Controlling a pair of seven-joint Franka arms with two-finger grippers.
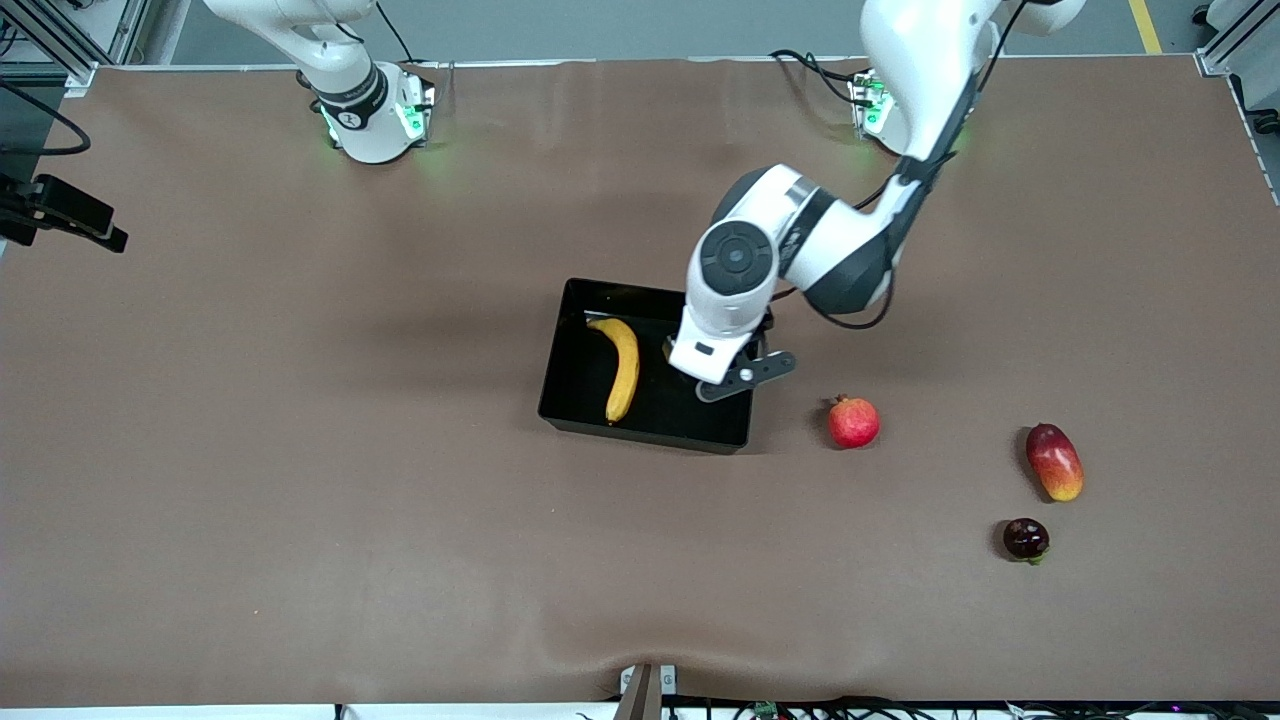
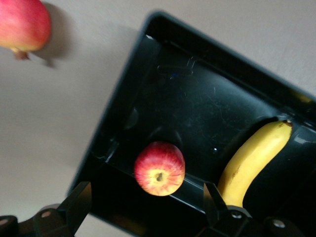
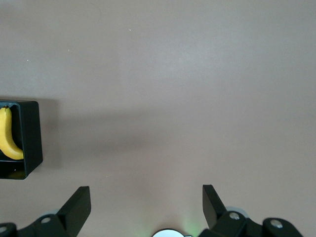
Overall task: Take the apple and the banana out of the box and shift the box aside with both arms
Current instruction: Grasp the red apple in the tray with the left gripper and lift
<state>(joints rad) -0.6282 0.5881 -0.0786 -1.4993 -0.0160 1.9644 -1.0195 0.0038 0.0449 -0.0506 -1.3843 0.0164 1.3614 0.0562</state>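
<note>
Fruit removal has not yet begun: we see the apple (image 2: 159, 168) and the banana (image 1: 622, 366) both lying inside the box (image 1: 590, 410), which sits near the middle of the table (image 1: 300, 450). The left gripper (image 2: 148, 210) hangs over the box, at its end toward the left arm, with its fingers spread wide and nothing between them; in the left wrist view the apple lies roughly between the two fingers, so we judge that this arm is lined up to descend on the apple first. The front view hides the apple under the arm's wrist. The banana lies along the other half of the box, apart from the apple, which leaves the fingers room to close. The right gripper (image 3: 145, 207) waits, also wide open and empty, over bare table toward the right arm's end; we judge that it is held back to keep clear until its turn comes. Count: one apple, one banana, one box, two arms. Outside the box we count three more fruits toward the left arm's end: one pomegranate (image 1: 853, 422) near the box, one mango (image 1: 1054, 461) and one small dark fruit (image 1: 1025, 539).
</note>
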